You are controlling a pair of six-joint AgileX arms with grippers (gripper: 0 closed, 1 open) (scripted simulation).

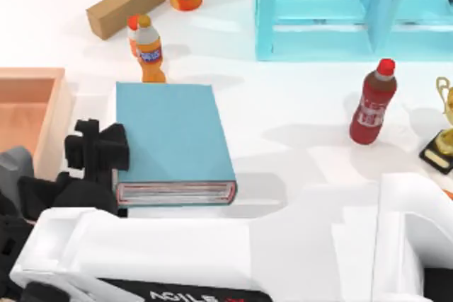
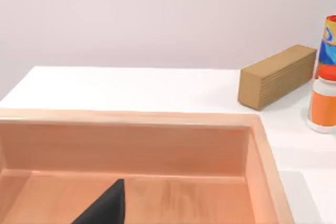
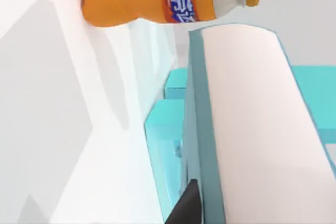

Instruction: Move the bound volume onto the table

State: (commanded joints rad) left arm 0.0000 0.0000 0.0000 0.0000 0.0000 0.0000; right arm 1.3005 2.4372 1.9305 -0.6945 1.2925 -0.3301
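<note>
Looking down, we see the bound volume (image 1: 173, 136) as a thick hardcover with a plain teal-blue cover. It is held up in the air above the left half of the table (image 1: 297, 118), nearer the front edge than the back, with its white, red-trimmed page edges facing that front edge. The right gripper (image 1: 106, 148) sits against the book's left side, and its black body covers part of that side, and the gripper is holding the book. In the right wrist view the pages loom close and are cut off, and the book is clear of the tabletop. The left gripper (image 2: 105, 211) hangs over the wooden tray (image 1: 42, 76) at the table's left edge. It is mostly out of frame, and its state is unclear to us.
</note>
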